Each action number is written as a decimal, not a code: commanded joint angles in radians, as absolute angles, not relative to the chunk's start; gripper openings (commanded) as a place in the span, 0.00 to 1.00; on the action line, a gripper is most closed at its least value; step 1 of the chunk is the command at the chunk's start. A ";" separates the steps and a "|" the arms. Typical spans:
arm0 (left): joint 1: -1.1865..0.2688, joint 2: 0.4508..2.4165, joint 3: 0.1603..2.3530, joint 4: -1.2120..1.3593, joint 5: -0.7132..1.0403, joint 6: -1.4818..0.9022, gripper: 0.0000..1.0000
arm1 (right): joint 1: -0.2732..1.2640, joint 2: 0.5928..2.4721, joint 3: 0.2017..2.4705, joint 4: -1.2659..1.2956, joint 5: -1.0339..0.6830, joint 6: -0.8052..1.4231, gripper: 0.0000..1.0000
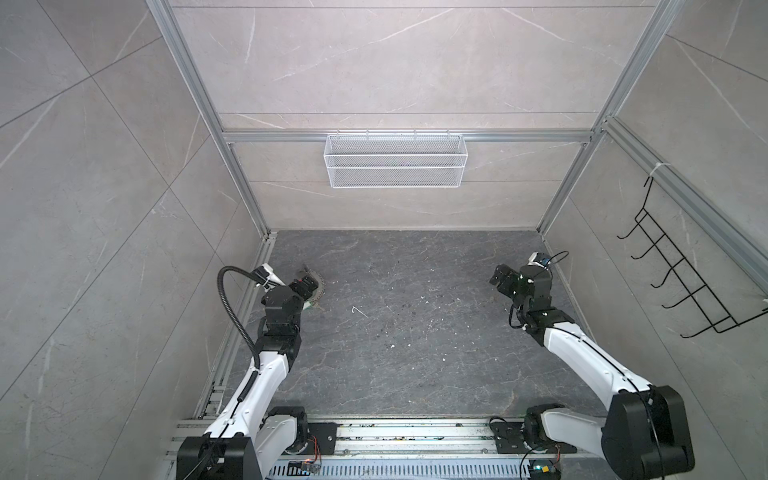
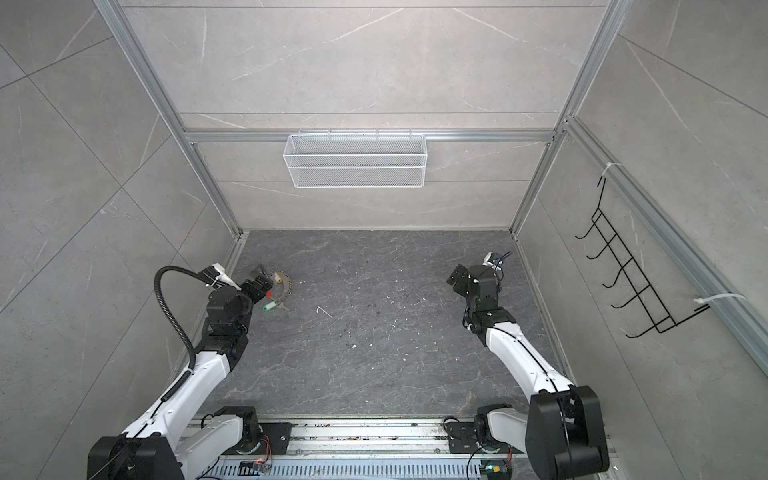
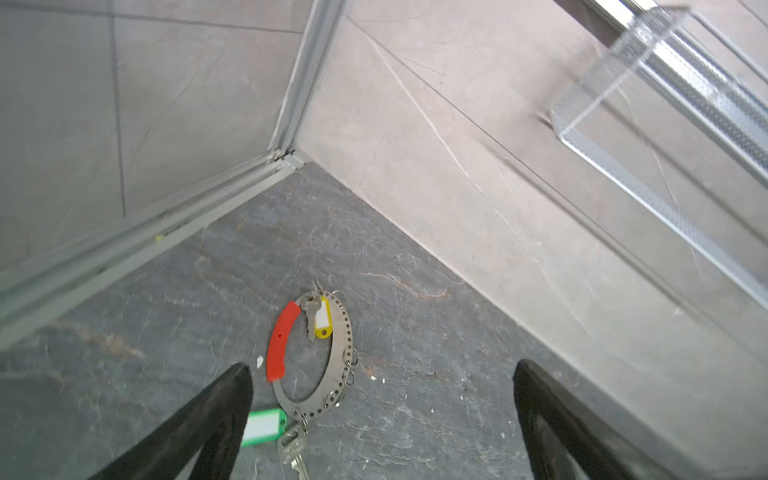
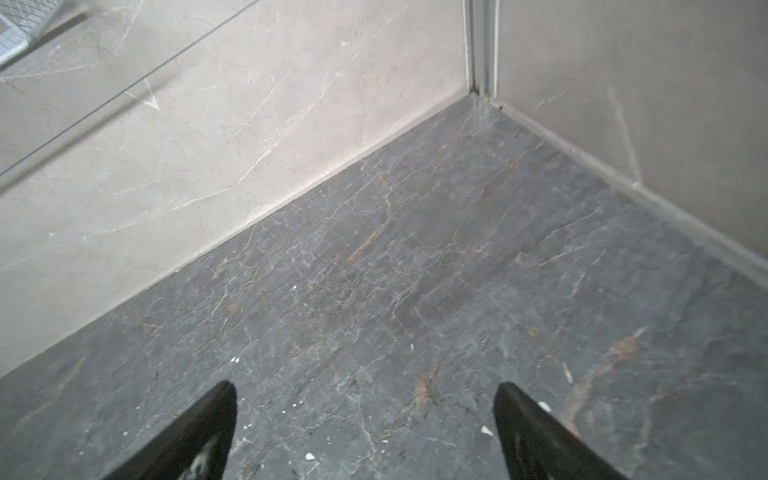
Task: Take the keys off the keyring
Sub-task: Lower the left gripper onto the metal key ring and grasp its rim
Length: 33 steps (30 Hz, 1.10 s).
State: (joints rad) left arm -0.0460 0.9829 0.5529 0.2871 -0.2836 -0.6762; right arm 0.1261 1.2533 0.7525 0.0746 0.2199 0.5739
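**Left gripper (image 3: 382,368) is standing wide open and empty, just short of the keyring (image 3: 344,328).**
The keyring is lying flat toward ten o'clock on the tabletop (image 2: 374,332), both keys attached, with the green-tagged key (image 3: 264,426) trailing toward seven o'clock. The right gripper (image 4: 365,395), also open, is moving well apart.

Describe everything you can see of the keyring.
The keyring is a flat grey metal band punched with holes, bent into a hoop, with a red sleeve on one arc and split rings along it. It lies flat on the dark stone floor near a corner. A yellow-tagged key lies inside the hoop, a green-tagged key outside; both look attached. The open left gripper does not hold it.
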 commanded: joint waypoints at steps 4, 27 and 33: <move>-0.038 0.994 0.575 0.188 -0.288 -0.854 1.00 | 0.133 1.296 0.735 0.015 -0.084 0.678 0.99; 0.088 1.577 0.943 -0.120 0.003 -0.771 0.43 | 0.314 1.376 0.764 -0.032 -0.112 0.555 0.70; 0.105 1.704 1.077 -0.178 -0.004 -0.752 0.39 | 0.316 1.362 0.765 -0.033 -0.116 0.557 0.69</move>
State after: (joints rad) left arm 0.0933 1.6863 1.0103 -0.1642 -0.0284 -0.7601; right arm 0.3096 1.3808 0.7395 -0.0120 -0.1173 0.5720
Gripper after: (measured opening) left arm 0.392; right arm 0.695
